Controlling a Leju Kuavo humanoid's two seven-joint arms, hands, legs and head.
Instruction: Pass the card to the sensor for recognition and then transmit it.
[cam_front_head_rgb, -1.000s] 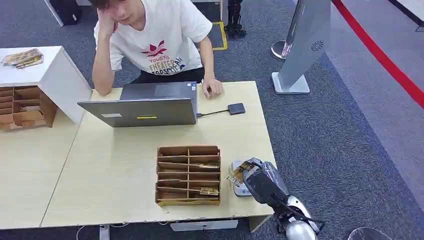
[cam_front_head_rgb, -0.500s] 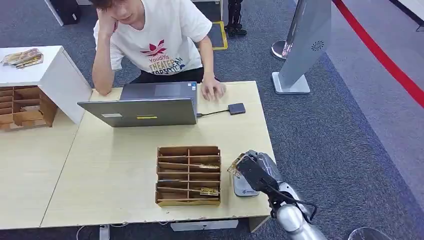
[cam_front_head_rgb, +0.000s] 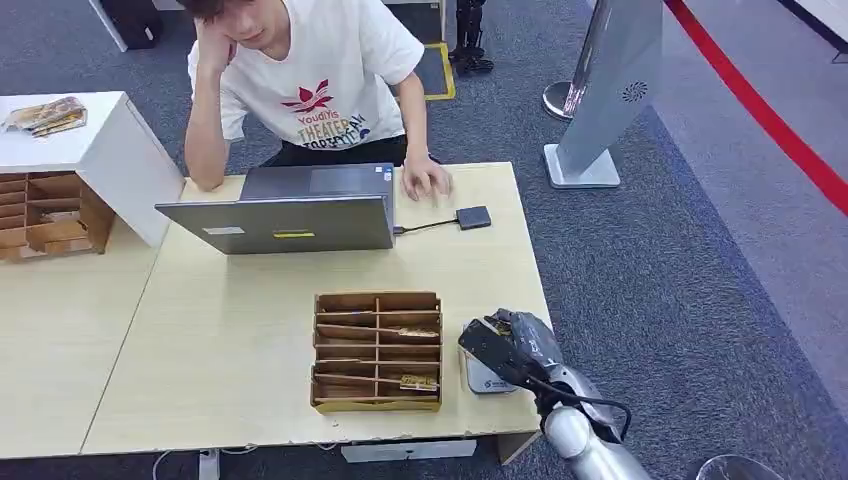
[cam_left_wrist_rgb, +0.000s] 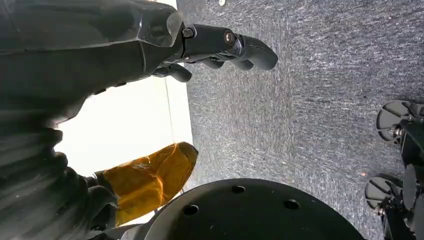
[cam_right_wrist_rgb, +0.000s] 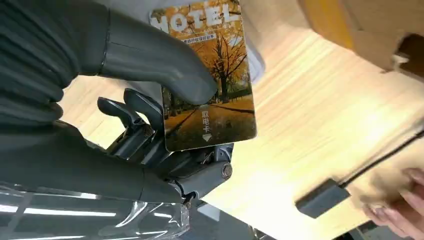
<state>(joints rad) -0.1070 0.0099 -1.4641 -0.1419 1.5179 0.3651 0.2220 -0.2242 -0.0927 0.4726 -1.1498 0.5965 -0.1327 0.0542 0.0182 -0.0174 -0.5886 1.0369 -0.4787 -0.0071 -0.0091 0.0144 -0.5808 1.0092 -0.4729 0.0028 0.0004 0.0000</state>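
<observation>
My right hand (cam_front_head_rgb: 507, 349) hovers about level over the white sensor (cam_front_head_rgb: 486, 381) near the table's front right corner. It grips the card (cam_right_wrist_rgb: 210, 85), an autumn-tree picture printed "HOTEL", with the thumb (cam_right_wrist_rgb: 165, 67) pressed on its face and dark fingers behind it. The card lies close above the pale sensor (cam_right_wrist_rgb: 256, 61); I cannot tell whether they touch. In the head view the hand hides most of the card. My left hand (cam_left_wrist_rgb: 165, 45) hangs beside the table edge over grey carpet, fingers apart and holding nothing.
A wooden card rack (cam_front_head_rgb: 377, 350) stands just left of the sensor. Behind it sit a laptop (cam_front_head_rgb: 290, 212) and a small dark dongle (cam_front_head_rgb: 473, 217) on a cable. A person (cam_front_head_rgb: 310, 80) sits at the far side, one hand (cam_front_head_rgb: 425, 180) on the table.
My right hand has moved lower and slightly left over the sensor and turned a little, so the card that showed at its fingertips is now mostly covered in the head view.
</observation>
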